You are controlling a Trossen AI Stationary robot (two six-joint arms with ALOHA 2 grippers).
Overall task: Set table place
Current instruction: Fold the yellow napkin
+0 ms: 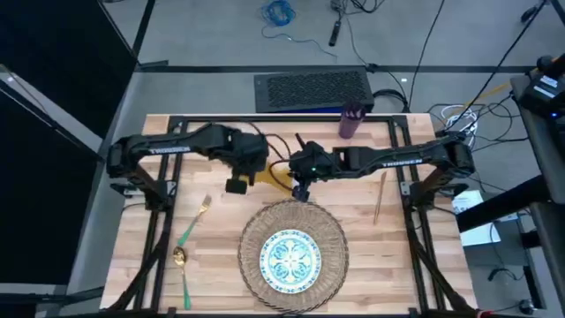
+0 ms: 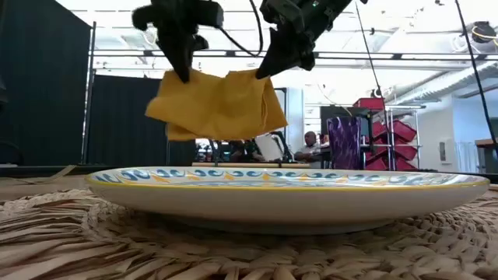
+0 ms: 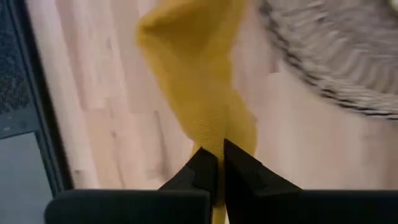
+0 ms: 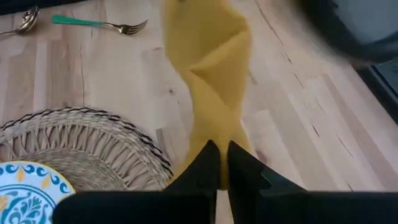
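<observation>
- The mustard-yellow cloth napkin (image 2: pixel 218 105) hangs in the air between the two arms, above the far-middle of the light-wood plank table (image 1: pixel 397 238). It is clear of the tabletop and sags between its two held corners, as the low view shows.
- The left gripper (image 3: pixel 214 163) is clenched on one corner of the napkin, its dark fingers pinched tight with yellow cloth running out from between them.
- The right gripper (image 4: pixel 219 155) is likewise clamped on the opposite corner. Holding both corners at once seems meant to spread or fold the cloth, which one gripper alone could not do.
- The round woven wicker placemat (image 1: pixel 294 243) lies at the near middle of the table, with the blue-green patterned plate (image 1: pixel 290 257) centred on it, so the core of the setting is already down.
- The green-handled gold fork (image 1: pixel 193 223) and the green-handled gold spoon (image 1: pixel 182 274) lie on the left of the mat, well apart from it.
- The slim gold-tan knife (image 1: pixel 379 198) lies on the right of the mat, and the small purple cup (image 1: pixel 351 121) stands at the far edge.
- Judging by this, the napkin is the piece in hand and has yet to be laid beside or on the plate.
</observation>
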